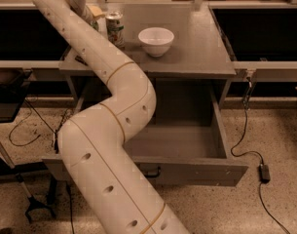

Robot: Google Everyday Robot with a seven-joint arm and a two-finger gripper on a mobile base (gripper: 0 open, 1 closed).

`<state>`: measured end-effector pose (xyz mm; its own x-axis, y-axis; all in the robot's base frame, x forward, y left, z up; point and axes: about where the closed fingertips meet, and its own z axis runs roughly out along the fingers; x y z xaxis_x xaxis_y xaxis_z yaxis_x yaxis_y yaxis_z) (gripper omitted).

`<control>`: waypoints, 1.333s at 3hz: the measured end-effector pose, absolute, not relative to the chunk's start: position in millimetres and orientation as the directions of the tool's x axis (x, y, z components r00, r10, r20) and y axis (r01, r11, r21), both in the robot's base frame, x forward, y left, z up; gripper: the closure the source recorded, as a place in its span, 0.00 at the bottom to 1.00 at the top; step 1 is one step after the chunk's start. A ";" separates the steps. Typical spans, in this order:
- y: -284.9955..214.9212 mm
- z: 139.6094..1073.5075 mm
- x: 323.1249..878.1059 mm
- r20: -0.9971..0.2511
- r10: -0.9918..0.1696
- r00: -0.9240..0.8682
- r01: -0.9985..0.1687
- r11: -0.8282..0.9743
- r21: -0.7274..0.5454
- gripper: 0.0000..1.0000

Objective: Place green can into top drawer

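Observation:
My white arm rises from the bottom of the camera view to the far left of the cabinet top. My gripper [91,14] is at its end, mostly hidden behind the wrist, just left of a can with a white, green and red label [115,28]. A thin sliver of green [95,25] shows at the arm's edge. It may be the green can, which is otherwise hidden. The top drawer [192,167] is pulled wide open below the cabinet top, with its dark handle [151,172] on the front panel.
A white bowl [156,40] stands on the grey cabinet top [201,48] right of the labelled can. Black cables and a power adapter [264,172] lie on the floor at right. A black stand [36,207] is at the lower left.

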<state>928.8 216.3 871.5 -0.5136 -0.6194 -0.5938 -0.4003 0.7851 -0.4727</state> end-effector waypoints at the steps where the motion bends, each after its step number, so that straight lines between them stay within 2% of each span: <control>1: 216.0 874.3 930.4 -0.598 -0.621 -0.507 -0.395 0.784 -0.479 0.37; 2: 216.3 875.4 930.6 -0.597 -0.625 -0.503 -0.397 0.780 -0.483 0.43; 4: 223.6 857.9 920.4 -0.547 -0.657 -0.519 -0.450 0.754 -0.479 0.02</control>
<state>920.4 223.6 857.9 -0.5190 -0.6572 -0.5466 -0.4495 0.7538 -0.4794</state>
